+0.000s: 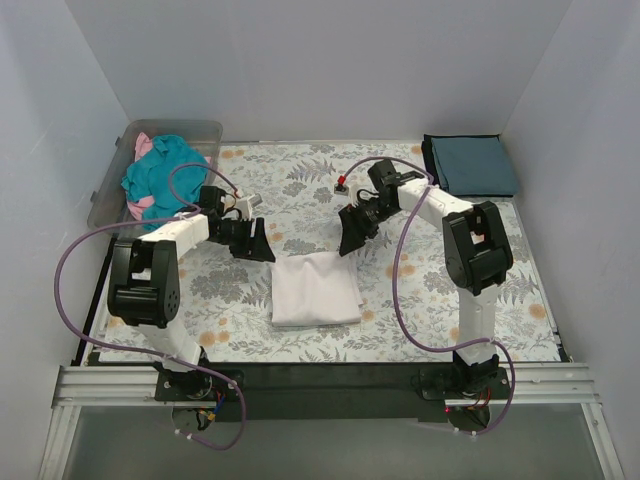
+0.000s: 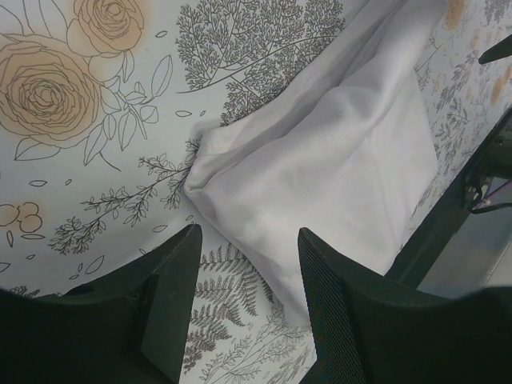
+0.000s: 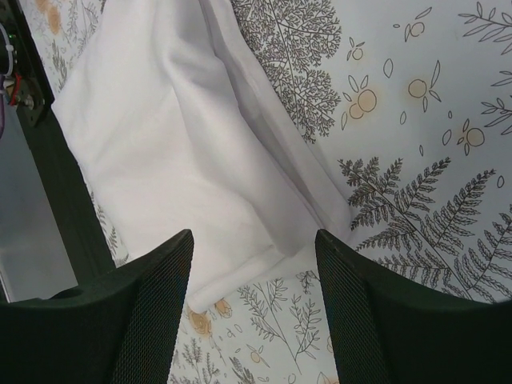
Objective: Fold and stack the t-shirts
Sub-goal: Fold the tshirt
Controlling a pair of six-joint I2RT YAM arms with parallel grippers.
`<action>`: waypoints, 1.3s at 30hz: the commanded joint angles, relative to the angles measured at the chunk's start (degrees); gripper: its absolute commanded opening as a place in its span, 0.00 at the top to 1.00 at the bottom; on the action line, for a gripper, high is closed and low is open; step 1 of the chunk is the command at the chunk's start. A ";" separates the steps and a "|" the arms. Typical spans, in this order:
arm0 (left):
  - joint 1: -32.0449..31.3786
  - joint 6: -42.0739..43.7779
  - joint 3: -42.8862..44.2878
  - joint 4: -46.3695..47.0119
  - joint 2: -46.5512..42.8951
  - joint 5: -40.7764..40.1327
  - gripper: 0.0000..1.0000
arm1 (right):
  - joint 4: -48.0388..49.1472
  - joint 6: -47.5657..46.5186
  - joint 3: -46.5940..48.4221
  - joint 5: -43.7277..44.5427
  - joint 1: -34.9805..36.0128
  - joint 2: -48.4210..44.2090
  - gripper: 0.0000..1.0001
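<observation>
Looks like a finished fold on the white tee (image 1: pixel 315 290), left gripper (image 1: pixel 260 248) and right gripper (image 1: pixel 350 242) just off its far corners, jaws wide and empty, probably closing in to take hold of them before stacking with the slate-blue tee (image 1: pixel 478 166) well beyond it.

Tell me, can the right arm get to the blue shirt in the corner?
Probably yes. The blue shirt lies folded in the far right corner, on that arm's side, with nothing on top or between. The right gripper is open and empty by the white shirt.
</observation>
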 commanded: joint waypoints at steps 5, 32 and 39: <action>0.22 -2.23 -0.10 0.70 0.88 2.70 0.50 | 0.21 -1.41 -1.96 -0.25 0.43 1.00 0.31; 0.13 -5.22 -0.97 3.25 1.50 1.12 0.69 | 0.21 -0.62 -2.58 -1.57 0.95 -1.81 0.99; 0.13 -5.92 0.26 3.34 2.46 0.50 0.77 | 0.04 -0.35 -3.28 -1.75 0.95 -3.65 0.99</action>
